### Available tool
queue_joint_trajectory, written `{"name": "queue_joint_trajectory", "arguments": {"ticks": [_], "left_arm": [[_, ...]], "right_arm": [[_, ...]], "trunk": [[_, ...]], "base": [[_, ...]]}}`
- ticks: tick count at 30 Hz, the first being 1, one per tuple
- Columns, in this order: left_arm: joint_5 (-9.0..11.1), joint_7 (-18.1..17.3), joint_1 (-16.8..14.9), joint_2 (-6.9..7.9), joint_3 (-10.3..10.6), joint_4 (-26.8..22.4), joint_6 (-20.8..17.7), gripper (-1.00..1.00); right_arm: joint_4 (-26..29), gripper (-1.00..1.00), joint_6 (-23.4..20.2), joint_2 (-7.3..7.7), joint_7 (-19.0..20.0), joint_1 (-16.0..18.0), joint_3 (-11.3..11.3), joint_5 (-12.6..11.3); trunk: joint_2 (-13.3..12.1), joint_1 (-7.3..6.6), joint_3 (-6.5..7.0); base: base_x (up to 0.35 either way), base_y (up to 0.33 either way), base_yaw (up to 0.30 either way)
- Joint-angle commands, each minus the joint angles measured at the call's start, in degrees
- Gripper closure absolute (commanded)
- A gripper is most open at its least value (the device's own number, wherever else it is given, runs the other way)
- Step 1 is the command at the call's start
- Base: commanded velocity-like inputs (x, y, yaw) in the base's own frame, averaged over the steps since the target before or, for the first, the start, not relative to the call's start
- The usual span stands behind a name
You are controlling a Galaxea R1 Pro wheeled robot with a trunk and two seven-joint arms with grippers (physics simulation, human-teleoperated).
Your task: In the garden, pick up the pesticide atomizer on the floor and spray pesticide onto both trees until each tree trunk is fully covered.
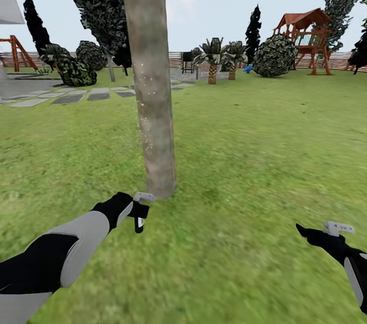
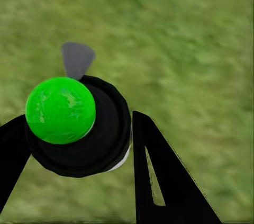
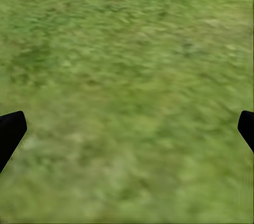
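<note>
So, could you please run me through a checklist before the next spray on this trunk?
1. Atomizer held: the left hand has its fingers on either side of the pesticide atomizer in the left wrist view. Ok.
2. Nozzle aim: the atomizer hangs below the left wrist, but its exact direction is unclear. Cannot tell.
3. Trunk coverage: pale specks show only on the middle stretch of the trunk. Not ok.
4. Right hand: open over bare grass, holding nothing. Ok.
5. Second tree: whether it has been sprayed cannot be judged. Cannot tell.
</note>
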State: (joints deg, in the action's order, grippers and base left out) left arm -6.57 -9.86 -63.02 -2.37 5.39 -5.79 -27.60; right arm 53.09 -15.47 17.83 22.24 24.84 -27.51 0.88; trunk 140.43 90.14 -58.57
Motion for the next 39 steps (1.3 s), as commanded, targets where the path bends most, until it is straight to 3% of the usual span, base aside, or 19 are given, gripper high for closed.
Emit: {"name": "queue_joint_trajectory", "arguments": {"ticks": [1,3,9,13,22,29,39], "left_arm": [[-0.01,0.01,0.00,0.00,-0.01,-0.09,-0.16,1.00],[-0.02,0.01,0.00,0.06,-0.02,-1.68,-1.77,1.00],[-0.10,0.11,-0.06,0.15,-0.11,-18.74,-17.50,1.00],[-0.16,0.14,-0.16,0.09,-0.06,-24.56,-23.34,1.00],[-0.37,0.19,-0.18,0.26,-0.03,-25.79,-24.69,1.00],[-0.46,0.19,-0.14,0.29,-0.02,-25.77,-25.89,1.00],[-0.51,0.21,-0.08,0.33,0.15,-25.67,-26.89,1.00]], "right_arm": [[0.00,-1.00,0.00,0.00,0.00,-0.01,0.00,-0.01],[0.00,-1.00,0.00,0.00,0.00,0.00,0.00,-0.01],[0.00,-1.00,0.00,0.02,0.00,0.00,0.00,-0.01],[0.00,-1.00,0.00,0.02,0.01,0.03,0.00,-0.01],[0.00,-1.00,0.00,0.00,0.06,0.02,0.00,-0.01],[0.00,-1.00,0.00,0.02,0.07,0.03,0.00,-0.01],[0.00,-1.00,0.00,0.00,0.03,0.01,0.00,-0.01]], "trunk": [[0.00,0.00,0.00],[0.00,0.00,0.00],[0.00,0.00,0.00],[0.00,0.00,0.00],[0.00,0.00,0.00],[0.00,0.00,0.00],[0.00,0.00,0.00]], "base": [[-0.014,-0.013,0.220],[-0.006,-0.005,0.101],[-0.001,-0.001,0.016],[0.000,0.000,0.000],[0.098,-0.086,0.102],[0.158,-0.263,0.239],[0.006,-0.280,0.024]]}}
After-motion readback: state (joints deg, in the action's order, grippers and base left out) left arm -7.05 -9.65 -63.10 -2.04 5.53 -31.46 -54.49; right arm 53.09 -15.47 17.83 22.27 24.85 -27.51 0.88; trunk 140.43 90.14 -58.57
